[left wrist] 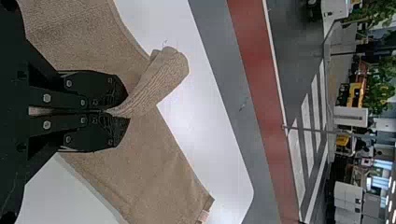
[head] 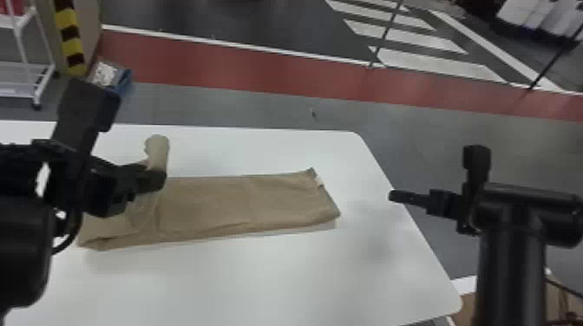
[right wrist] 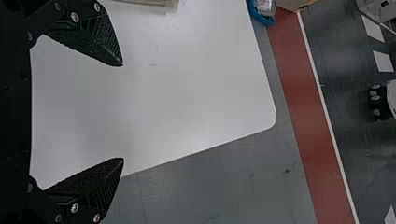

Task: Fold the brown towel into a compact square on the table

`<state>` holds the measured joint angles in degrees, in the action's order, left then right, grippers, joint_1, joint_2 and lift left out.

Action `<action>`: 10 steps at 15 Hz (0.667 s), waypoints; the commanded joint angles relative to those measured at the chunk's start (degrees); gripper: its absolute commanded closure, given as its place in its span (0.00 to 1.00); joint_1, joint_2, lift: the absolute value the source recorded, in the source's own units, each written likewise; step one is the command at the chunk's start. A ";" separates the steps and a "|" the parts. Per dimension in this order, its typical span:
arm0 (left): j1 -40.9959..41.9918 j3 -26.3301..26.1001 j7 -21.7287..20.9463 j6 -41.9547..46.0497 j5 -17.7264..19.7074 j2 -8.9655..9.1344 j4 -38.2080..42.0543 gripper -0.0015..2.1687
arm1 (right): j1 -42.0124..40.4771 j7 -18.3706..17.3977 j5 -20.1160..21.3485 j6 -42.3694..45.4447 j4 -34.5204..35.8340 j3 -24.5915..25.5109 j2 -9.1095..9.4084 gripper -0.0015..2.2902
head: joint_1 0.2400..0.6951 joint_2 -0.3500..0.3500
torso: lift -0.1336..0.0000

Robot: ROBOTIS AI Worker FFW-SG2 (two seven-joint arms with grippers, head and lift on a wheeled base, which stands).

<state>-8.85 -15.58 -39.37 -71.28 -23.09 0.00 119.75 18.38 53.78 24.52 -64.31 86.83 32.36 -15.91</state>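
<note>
Brown towel [head: 208, 206] lies as a long flat strip on the table [head: 282, 277], long axis running L-R, roughly parallel w/ the far edge, its R end short of the R edge. L gripper [left wrist: 109, 112] is clenched on a raised flap [left wrist: 163, 79] of it, L of the strip's middle, flap poking up toward the far edge. So most of the strip runs off to the R of that pincer. R gripper [right wrist: 123, 112] is spread wide, nothing in it, out by the table's R edge, well apart from the strip's R end. L is the nearer arm, by contact.

L arm [head: 26, 255] covers part of the L end; can't tell how many layers are pinched, prob. more than one. Next move, I'd judge: bring the L end over along the long axis toward the R edge, not across it. Risk: pulling only the top layer & skewing the strip.
</note>
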 commanded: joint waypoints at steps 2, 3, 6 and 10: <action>-2.93 -5.16 3.78 -0.23 0.85 0.15 -4.96 0.99 | -0.45 0.09 0.00 0.36 0.01 0.34 0.00 0.08 | 1.00 0.00 | 0.07; -3.55 -6.48 5.01 -0.23 1.12 0.15 -5.76 0.99 | -0.63 0.09 0.00 0.54 0.01 0.51 0.00 0.08 | 1.00 0.00 | 0.07; -5.48 -11.13 9.31 -0.23 1.56 0.15 -8.57 0.99 | -1.33 0.18 -0.35 0.71 0.09 1.48 -0.09 0.08 | 1.00 0.00 | 0.07; -6.80 -14.30 13.88 0.30 3.84 0.15 -11.47 0.99 | -1.51 0.45 -0.35 1.24 0.09 2.27 -0.09 0.08 | 1.00 0.00 | 0.07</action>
<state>-15.31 -29.03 -25.98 -71.22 -19.73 0.00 108.90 16.89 54.21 24.17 -63.23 86.91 34.37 -15.99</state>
